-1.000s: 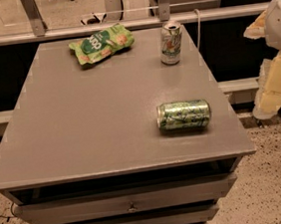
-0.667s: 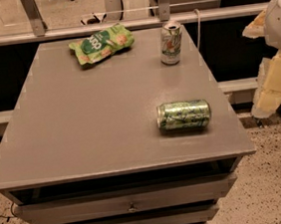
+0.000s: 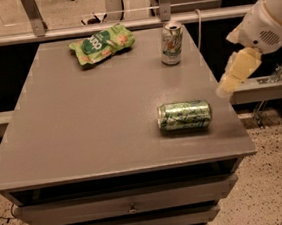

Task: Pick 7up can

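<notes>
The 7up can (image 3: 171, 43) stands upright near the far right edge of the grey table (image 3: 92, 124). It is pale silver-white with green markings and a silver top. My gripper (image 3: 230, 81) hangs off the table's right edge, in front of and to the right of the 7up can, well apart from it. It is pale yellow below a white arm housing (image 3: 267, 21). It holds nothing that I can see.
An all-green patterned can (image 3: 184, 115) lies on its side near the table's right front, just left of the gripper. A green snack bag (image 3: 102, 43) lies at the back. Drawers (image 3: 131, 206) sit below the tabletop. A rail and glass run behind.
The gripper has moved left and slightly down, from beyond the table's right edge to right beside it. The cans and the bag have not moved.
</notes>
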Controlling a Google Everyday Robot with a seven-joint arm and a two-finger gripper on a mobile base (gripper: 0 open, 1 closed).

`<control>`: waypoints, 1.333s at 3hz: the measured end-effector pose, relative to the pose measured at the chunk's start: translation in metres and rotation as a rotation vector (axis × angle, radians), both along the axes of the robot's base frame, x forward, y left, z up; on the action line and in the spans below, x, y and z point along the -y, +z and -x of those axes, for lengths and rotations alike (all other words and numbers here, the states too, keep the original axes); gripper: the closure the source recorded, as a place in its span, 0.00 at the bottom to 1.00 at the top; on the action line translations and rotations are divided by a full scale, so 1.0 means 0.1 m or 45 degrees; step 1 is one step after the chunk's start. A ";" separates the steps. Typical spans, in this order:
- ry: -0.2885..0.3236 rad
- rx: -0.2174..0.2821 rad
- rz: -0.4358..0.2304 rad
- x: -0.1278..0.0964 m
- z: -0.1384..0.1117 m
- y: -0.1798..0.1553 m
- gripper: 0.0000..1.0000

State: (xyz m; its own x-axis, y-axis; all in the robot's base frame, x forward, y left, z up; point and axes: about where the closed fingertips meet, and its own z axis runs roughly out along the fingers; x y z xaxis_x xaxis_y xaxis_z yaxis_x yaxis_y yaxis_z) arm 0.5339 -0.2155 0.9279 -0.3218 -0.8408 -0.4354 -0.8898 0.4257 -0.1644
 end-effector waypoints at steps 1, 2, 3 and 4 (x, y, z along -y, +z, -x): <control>-0.079 0.058 -0.199 -0.03 -0.71 -0.20 0.00; -0.146 0.120 -0.400 -0.08 -1.29 -0.27 0.00; -0.180 0.171 -0.604 -0.22 -1.64 -0.33 0.00; -0.173 0.266 -0.736 -0.36 -1.91 -0.37 0.00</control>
